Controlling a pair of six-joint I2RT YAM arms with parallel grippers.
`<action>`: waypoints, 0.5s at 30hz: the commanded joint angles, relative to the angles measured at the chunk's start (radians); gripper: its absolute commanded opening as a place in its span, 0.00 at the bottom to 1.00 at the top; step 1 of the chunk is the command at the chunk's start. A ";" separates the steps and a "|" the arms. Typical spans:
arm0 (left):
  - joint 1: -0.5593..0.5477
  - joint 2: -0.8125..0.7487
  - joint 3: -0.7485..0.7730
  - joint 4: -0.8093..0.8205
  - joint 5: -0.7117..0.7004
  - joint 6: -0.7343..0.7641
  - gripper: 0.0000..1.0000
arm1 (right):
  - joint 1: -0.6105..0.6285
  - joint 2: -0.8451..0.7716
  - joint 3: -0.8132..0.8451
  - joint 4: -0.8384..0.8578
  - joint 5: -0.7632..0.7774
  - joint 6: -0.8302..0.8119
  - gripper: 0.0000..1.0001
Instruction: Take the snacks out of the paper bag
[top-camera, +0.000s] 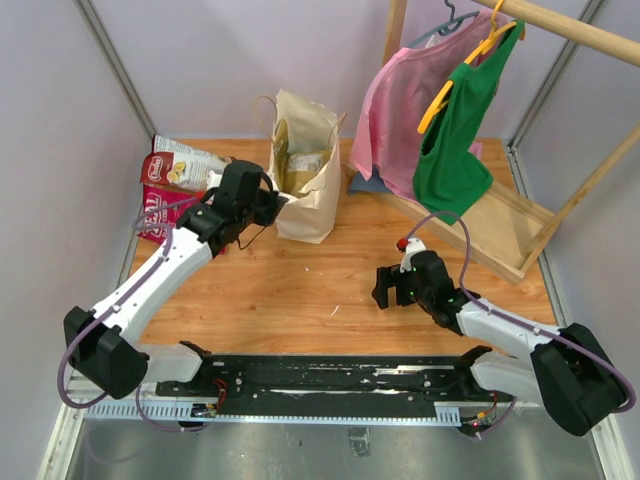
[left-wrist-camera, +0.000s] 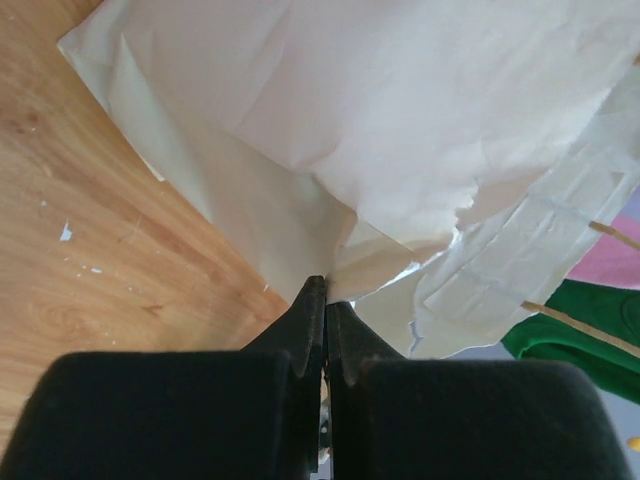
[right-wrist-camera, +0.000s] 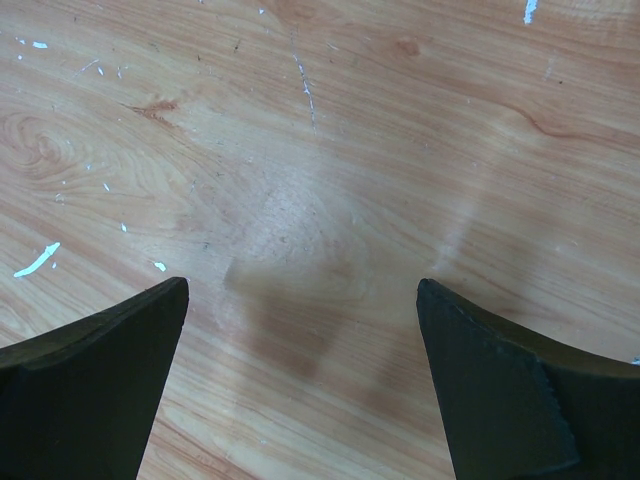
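The tan paper bag (top-camera: 310, 205) stands upright at the back middle of the table, mouth open, with snack packets (top-camera: 303, 160) showing inside. My left gripper (top-camera: 276, 206) is shut on the bag's left edge; in the left wrist view the fingertips (left-wrist-camera: 325, 288) pinch a fold of the paper bag (left-wrist-camera: 400, 130). A red-white snack packet (top-camera: 182, 164) and a magenta one (top-camera: 153, 216) lie on the table at the far left, behind my left arm. My right gripper (top-camera: 391, 288) is open and empty, low over bare wood (right-wrist-camera: 300, 290).
A wooden clothes rack (top-camera: 500, 225) stands at the back right with a pink shirt (top-camera: 385, 110) and a green shirt (top-camera: 455, 140) hanging just right of the bag. Grey walls enclose the table on the left, back and right.
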 joint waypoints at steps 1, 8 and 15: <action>-0.029 -0.053 -0.087 -0.066 0.000 -0.025 0.01 | 0.023 0.004 0.026 0.002 0.003 -0.010 0.99; -0.029 -0.150 -0.152 -0.112 -0.059 -0.013 0.01 | 0.037 -0.026 0.011 0.014 0.011 -0.013 0.99; -0.026 -0.173 0.013 -0.111 -0.220 0.303 0.04 | 0.069 -0.037 0.000 0.059 -0.007 0.033 0.98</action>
